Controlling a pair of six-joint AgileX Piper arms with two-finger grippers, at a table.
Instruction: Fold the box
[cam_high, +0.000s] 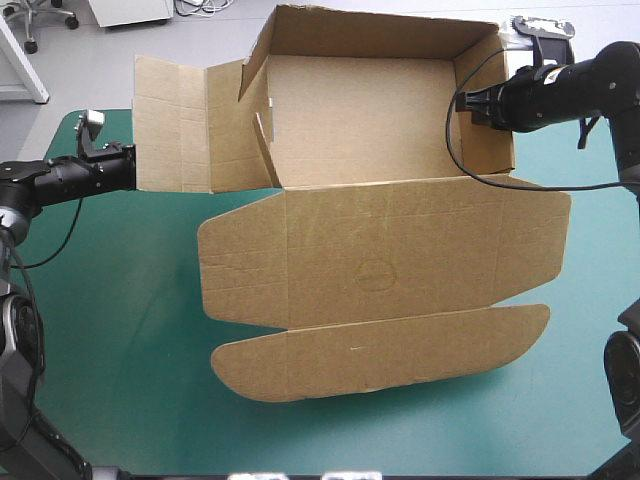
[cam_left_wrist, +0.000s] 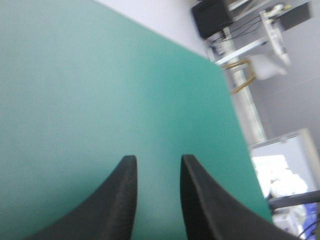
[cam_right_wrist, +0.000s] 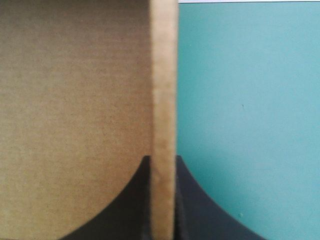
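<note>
Wall-raising is judged the step in hand. The box (cam_high: 380, 250) is held above the cover (cam_high: 120, 330), its tray half formed. Its right wall (cam_right_wrist: 164, 75) is clamped between the right gripper's (cam_right_wrist: 163, 160) fingers. The left gripper (cam_left_wrist: 158, 159) is released, with nothing between its fingers and only cover ahead. Next, the left flap (cam_high: 175, 125) must be grasped and raised.

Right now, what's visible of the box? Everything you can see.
The box is brown corrugated board, half formed, held above the teal-green cover. Far wall and right wall stand raised; the left panel splays outward. The lid extends flat toward the near edge, ending in a rounded tuck flap. The right gripper is shut on the right wall; the open left gripper, beside the left panel, holds nothing.
</note>
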